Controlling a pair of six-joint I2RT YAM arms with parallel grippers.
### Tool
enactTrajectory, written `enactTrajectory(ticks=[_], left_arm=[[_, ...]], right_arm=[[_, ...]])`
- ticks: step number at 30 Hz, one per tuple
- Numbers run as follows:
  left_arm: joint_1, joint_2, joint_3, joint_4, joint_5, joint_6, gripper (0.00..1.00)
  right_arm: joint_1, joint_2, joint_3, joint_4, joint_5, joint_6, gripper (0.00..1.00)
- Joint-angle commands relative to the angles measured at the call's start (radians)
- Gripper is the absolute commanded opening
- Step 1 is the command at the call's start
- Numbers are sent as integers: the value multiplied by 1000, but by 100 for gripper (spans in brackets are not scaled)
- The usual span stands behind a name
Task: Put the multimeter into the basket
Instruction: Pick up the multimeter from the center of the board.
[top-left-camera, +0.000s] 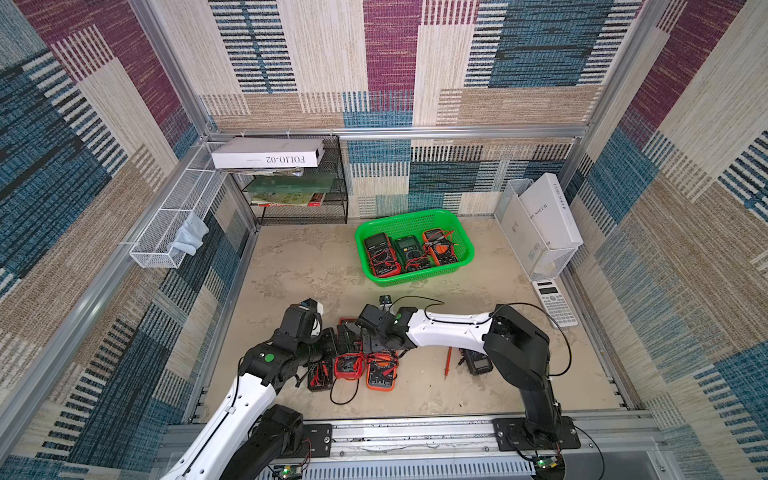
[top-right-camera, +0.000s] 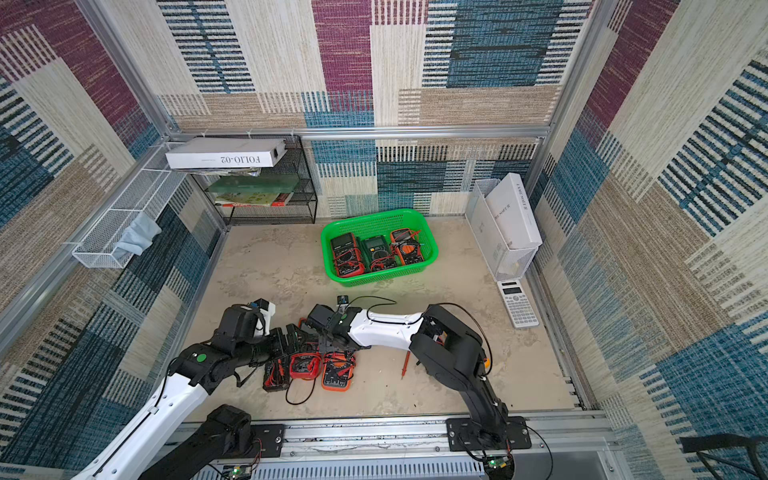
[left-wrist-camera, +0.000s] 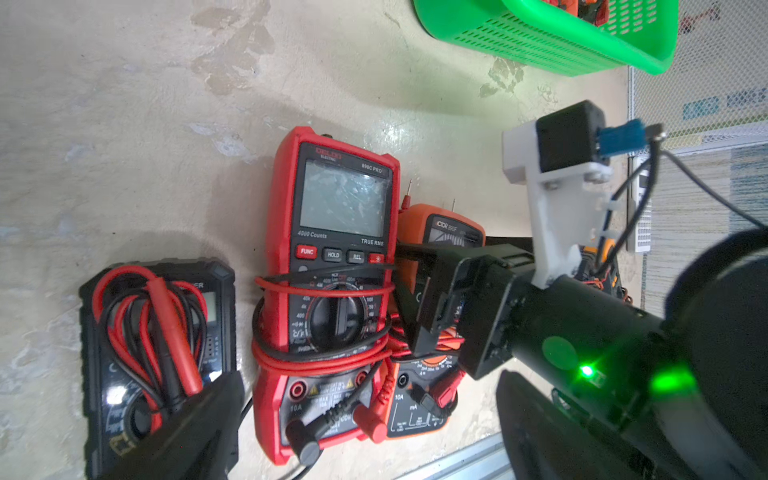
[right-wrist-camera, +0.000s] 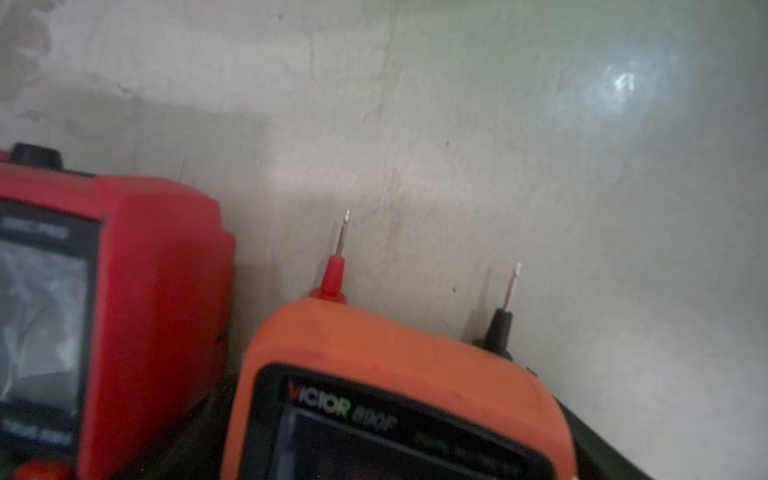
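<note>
The basket (top-left-camera: 415, 279) holds three meters (top-left-camera: 409, 251) lying abreast. Well apart from the basket, on its robot side, three more lie flat in a row: a black meter (top-left-camera: 321, 374), a red meter (top-left-camera: 348, 365) and an orange meter (top-left-camera: 381, 374). Each has leads wound round it, and the red and orange ones press together.

The right gripper (left-wrist-camera: 411, 299) hangs low over the orange meter's screen end, the end facing the basket. Its jaws are spread wide, one finger on each side of the case. I cannot tell whether they touch it.

The left gripper (top-left-camera: 337, 343) is higher up, over the same row. Its jaws are also wide apart and grip nothing, with one finger (left-wrist-camera: 199, 428) above the black meter.

A loose red probe (top-left-camera: 448, 360) and a small dark meter (top-left-camera: 478, 363) also lie on the basket's robot side, apart from the row.
</note>
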Motion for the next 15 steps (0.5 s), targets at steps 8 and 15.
enactTrajectory(ticks=[8,15], left_arm=[[1,11,16,-13,8,15,100],[1,23,15,4,11,6,100]], right_arm=[[-2,8,-12,20,-41,-16,85],[-2,-39,-26,14,-5,-35,76]])
